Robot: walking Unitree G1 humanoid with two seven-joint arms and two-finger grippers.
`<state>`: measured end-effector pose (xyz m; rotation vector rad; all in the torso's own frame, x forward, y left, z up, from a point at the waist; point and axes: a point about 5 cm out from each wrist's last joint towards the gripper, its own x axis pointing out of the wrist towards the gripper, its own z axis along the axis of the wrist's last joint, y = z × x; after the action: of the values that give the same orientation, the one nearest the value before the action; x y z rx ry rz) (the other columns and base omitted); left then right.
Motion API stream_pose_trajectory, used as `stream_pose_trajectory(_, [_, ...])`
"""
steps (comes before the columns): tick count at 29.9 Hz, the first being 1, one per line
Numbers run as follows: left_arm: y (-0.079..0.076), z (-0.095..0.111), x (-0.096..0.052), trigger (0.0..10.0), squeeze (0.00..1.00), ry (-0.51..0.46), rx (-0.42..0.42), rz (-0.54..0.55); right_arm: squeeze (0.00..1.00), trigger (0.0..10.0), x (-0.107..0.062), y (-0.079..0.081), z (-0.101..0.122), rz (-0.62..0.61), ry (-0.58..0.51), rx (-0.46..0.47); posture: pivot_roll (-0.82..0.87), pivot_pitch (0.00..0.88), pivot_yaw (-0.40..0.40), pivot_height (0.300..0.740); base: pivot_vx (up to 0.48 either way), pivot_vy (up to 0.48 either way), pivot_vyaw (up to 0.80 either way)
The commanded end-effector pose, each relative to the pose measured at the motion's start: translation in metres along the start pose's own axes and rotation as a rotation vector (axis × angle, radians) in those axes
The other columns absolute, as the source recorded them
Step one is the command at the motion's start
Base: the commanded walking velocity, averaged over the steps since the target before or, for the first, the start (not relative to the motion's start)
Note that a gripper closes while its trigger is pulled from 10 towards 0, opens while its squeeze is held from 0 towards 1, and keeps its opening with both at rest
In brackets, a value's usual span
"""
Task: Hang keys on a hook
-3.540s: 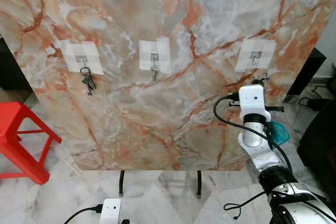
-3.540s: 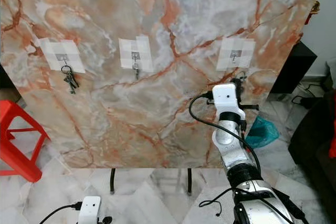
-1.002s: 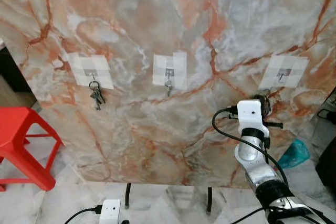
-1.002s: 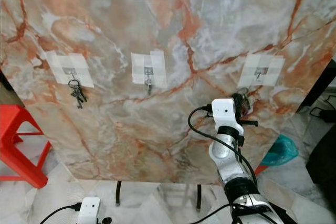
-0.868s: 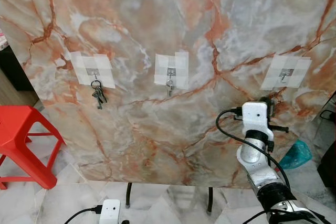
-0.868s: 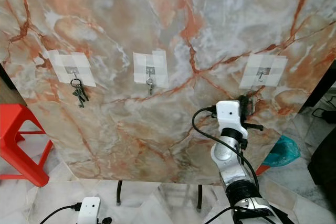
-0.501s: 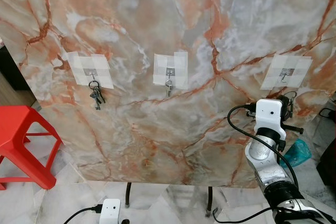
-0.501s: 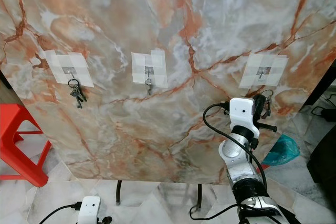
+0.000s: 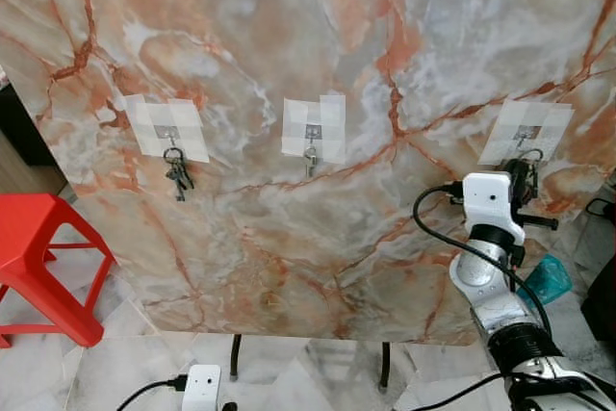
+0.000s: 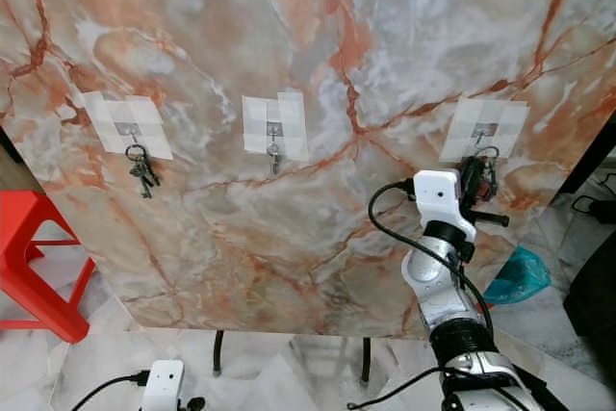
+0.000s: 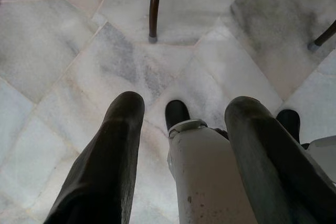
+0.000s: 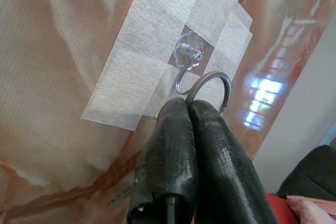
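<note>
R pincer (image 12: 186,109) clamped on silver key ring (image 12: 210,88), up from lower pos to small clear hook on taped patch (image 12: 188,59); ring beside hook tip, not yet seated. L pincer (image 11: 184,124) idle, fingers apart.

Bright, even daylight — sharp, shadows soft

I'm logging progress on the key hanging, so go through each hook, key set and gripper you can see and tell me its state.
Left hook: holds a bunch of keys, hanging.
Middle hook: holds a small key, hanging.
Right hook: bare, nothing hung yet.
Key ring: pinched, raised beside the right hook's tip, not yet on it.
Right gripper: jaws shut on the key ring.
Left gripper: jaws open, pointing at the floor.
</note>
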<state>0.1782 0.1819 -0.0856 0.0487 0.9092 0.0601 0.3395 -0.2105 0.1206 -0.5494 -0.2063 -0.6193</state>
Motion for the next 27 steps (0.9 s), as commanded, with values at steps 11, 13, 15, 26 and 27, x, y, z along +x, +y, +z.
stream_pose_trajectory(11, [0.0,-0.0026,-0.0004,10.0,0.0,0.012,0.009,-0.003,0.0,10.0,0.009,0.0007,0.0103,0.022,-0.028,-0.005,0.02,0.0,-0.031,0.74,0.0,0.0,0.0])
stream_pose_trajectory(13, [0.0001,-0.0026,-0.0004,10.0,0.0,0.012,0.008,-0.002,0.0,10.0,0.0105,0.0022,0.011,0.047,-0.028,-0.021,0.02,0.0,-0.031,0.74,0.0,0.0,0.0])
stream_pose_trajectory(15, [0.0001,-0.0026,-0.0004,10.0,0.0,0.012,0.008,-0.002,0.0,10.0,0.0111,0.0027,0.0117,0.052,-0.031,-0.031,0.02,0.0,-0.032,0.74,0.0,0.0,0.0])
stream_pose_trajectory(26, [0.0002,-0.0026,-0.0004,10.0,0.0,0.012,0.008,-0.002,0.0,10.0,0.0136,0.0024,0.0105,0.06,-0.001,-0.041,0.02,0.0,-0.032,0.74,0.0,0.0,0.0])
stream_pose_trajectory(27, [0.0002,-0.0027,-0.0004,10.0,0.0,0.013,0.008,-0.003,0.0,10.0,0.0135,0.0024,0.0099,0.061,0.005,-0.042,0.02,0.0,-0.032,0.74,0.0,0.0,0.0])
